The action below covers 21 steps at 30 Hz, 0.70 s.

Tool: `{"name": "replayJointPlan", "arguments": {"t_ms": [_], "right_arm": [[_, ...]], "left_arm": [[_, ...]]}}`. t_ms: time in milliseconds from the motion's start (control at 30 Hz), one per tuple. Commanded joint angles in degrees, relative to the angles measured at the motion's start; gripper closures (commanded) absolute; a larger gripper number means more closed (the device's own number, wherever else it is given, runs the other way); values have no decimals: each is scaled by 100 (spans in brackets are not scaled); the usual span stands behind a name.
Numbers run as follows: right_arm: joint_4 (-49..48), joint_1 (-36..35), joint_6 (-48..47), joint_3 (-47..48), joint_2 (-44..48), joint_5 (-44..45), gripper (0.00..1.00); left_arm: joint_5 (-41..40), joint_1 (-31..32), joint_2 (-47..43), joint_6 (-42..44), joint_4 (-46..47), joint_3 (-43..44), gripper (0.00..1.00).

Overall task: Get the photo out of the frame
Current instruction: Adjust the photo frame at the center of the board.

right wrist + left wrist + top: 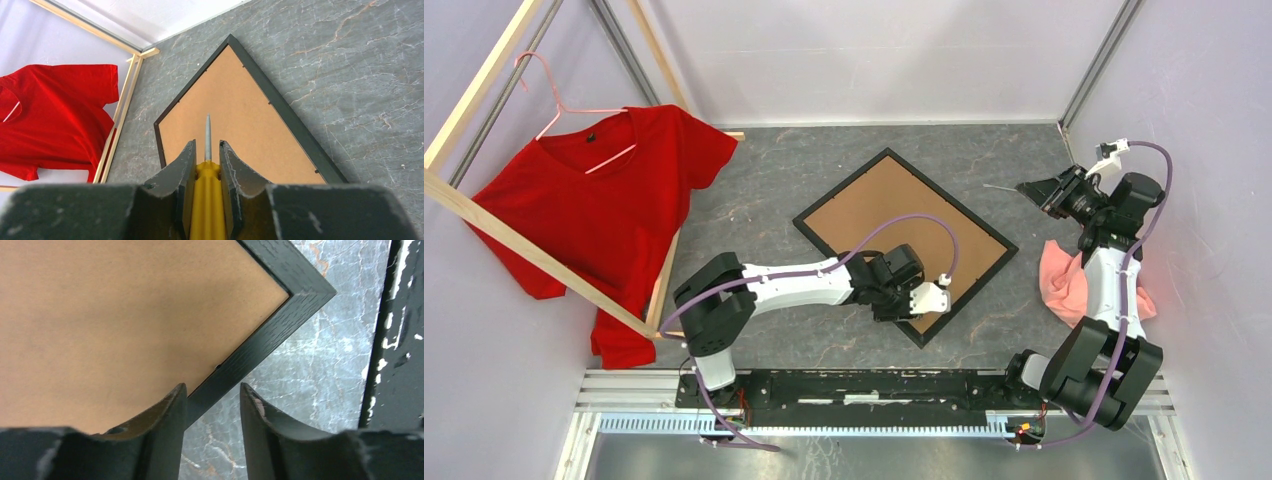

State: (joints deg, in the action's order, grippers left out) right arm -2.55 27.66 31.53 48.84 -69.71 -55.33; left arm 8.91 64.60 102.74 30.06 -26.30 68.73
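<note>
The black frame (840,186) lies face down on the grey table, turned like a diamond, with its brown backing board (894,215) facing up. The photo is hidden under that board. My left gripper (924,300) hovers at the frame's near-left edge. This gripper (212,387) is open: one finger stands over the backing (125,315), the other over the bare table, and the black edge runs into the gap. My right gripper (1034,190) is raised at the far right. There the gripper (207,145) is shut on a yellow-handled screwdriver (207,200) pointing toward the frame (278,105).
A red T-shirt (604,200) on a pink hanger hangs from a pale wooden rack (544,265) at the left. A pink cloth (1064,280) lies on the table beside the right arm. A black rail (874,385) runs along the near edge.
</note>
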Motion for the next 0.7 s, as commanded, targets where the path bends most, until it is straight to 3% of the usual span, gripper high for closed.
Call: {"name": "replayJointPlan", "arguments": {"t_ms": [0,133,333,400,433,467,667], "right_arm": [[-167,29,8,108,-16,-118,100],[-176,34,20,99,-3,-118,100],[-185,47,16,99,21,-127,100],[-185,56,19,99,5,-132,100],[-185,55,24,99,2,-140,100],[-184,55,21,99,-6,-145,100],[-194,55,40,91,-1,-145,100]], "left_arm": [[-199,-33,-510,585,-17,-13,46],[-142,-59,-542,1272,-369,103,37],[-119,-399,-575,1638,-520,193,32],[-46,-641,-588,1910,-702,218,16],[-12,-801,-577,2100,-817,241,13],[-18,-946,-565,2254,-896,260,2],[418,-2051,-579,3582,-1296,305,0]]}}
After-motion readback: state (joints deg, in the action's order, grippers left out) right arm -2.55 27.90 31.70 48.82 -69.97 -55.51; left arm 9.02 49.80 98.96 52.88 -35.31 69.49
